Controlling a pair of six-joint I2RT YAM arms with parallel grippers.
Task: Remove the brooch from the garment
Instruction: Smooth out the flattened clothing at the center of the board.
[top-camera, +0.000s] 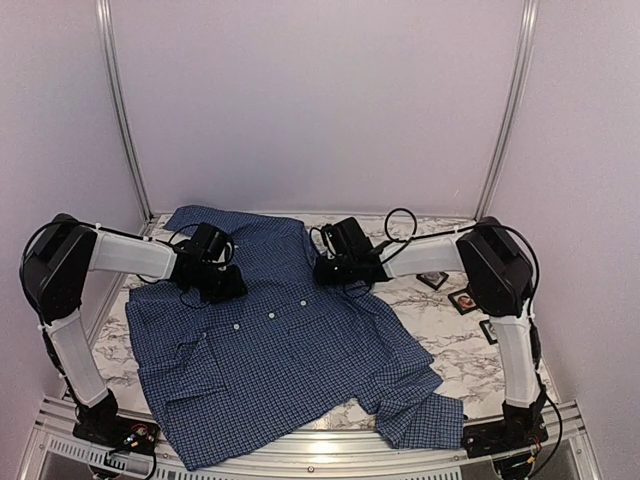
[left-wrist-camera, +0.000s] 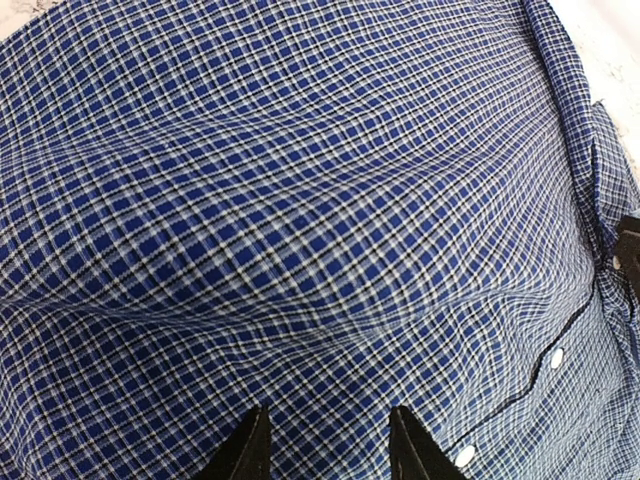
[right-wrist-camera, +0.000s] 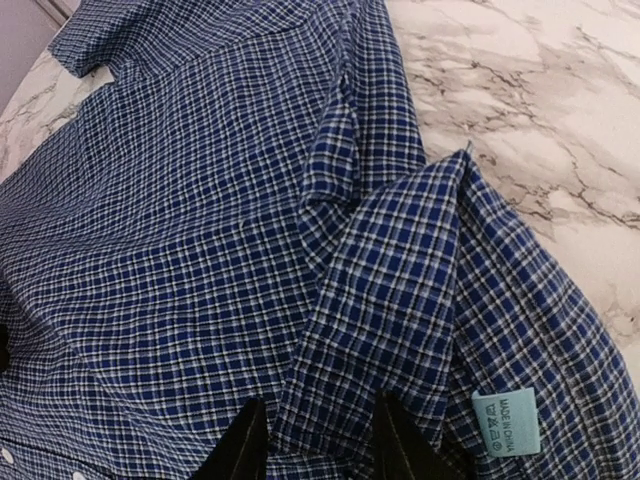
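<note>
Currently the dark blue fine-checked button-up shirt (top-camera: 290, 360) lies spread front-up on the white marble-patterned bench (top-camera: 455, 345). The left end effector (left-wrist-camera: 325, 448) rests on the cloth near the small white buttons (left-wrist-camera: 557, 357), jaws partly apart with only flat fabric between them; the right end effector (right-wrist-camera: 318, 440), equally narrow, sits over the turned-back collar (right-wrist-camera: 400, 260) beside a turquoise sewn-in label (right-wrist-camera: 503, 420). The brooch cannot be made out in any view.
</note>
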